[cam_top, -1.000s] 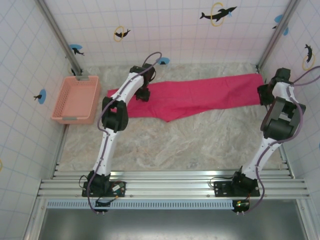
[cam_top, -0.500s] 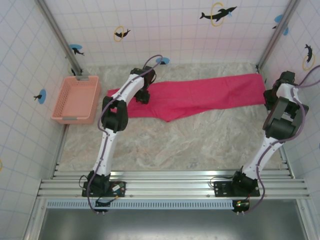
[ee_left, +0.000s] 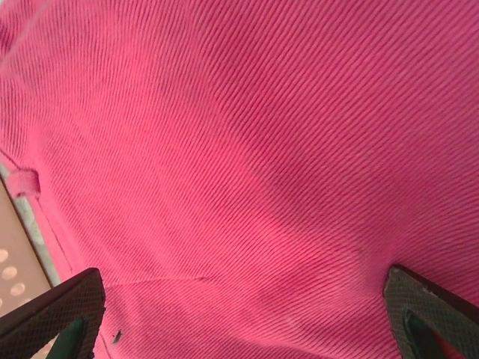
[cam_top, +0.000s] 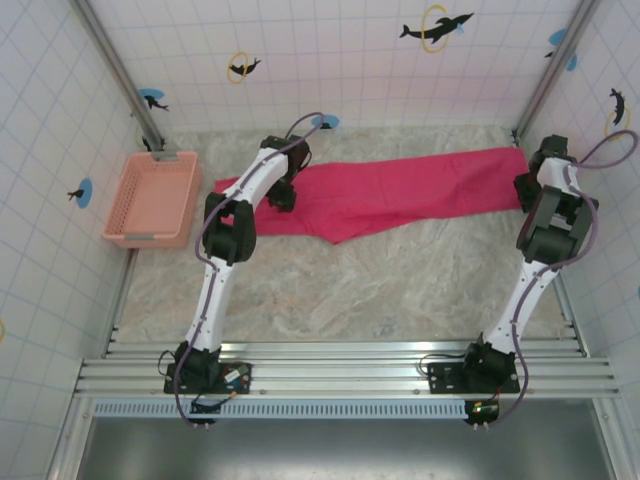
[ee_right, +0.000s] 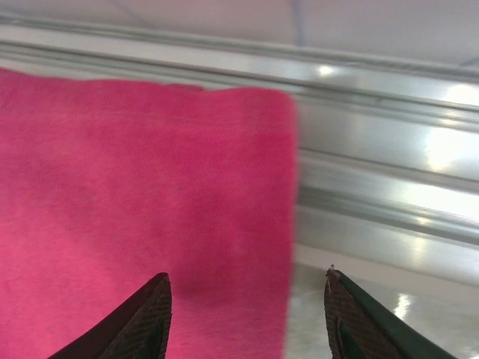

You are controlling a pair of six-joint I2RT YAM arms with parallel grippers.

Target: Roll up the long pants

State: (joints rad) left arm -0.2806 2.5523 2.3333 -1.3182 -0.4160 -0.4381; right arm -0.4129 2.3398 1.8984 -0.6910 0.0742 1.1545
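Nothing written can be read: no words, numbers or brand marks. The only signs are small black dolphin stickers [cam_top: 437, 27], ringed in yellow or backed by blue discs, on the white tiled walls [cam_top: 350, 75].

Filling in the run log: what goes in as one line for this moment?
long pants: flat, unrolled | left jaws: open, above waist end | right jaws: open, at leg hem | roll: not started

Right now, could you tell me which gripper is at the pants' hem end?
The right gripper: the long pants' hem edge lies below its jaws; the left gripper hovers over the waist end.
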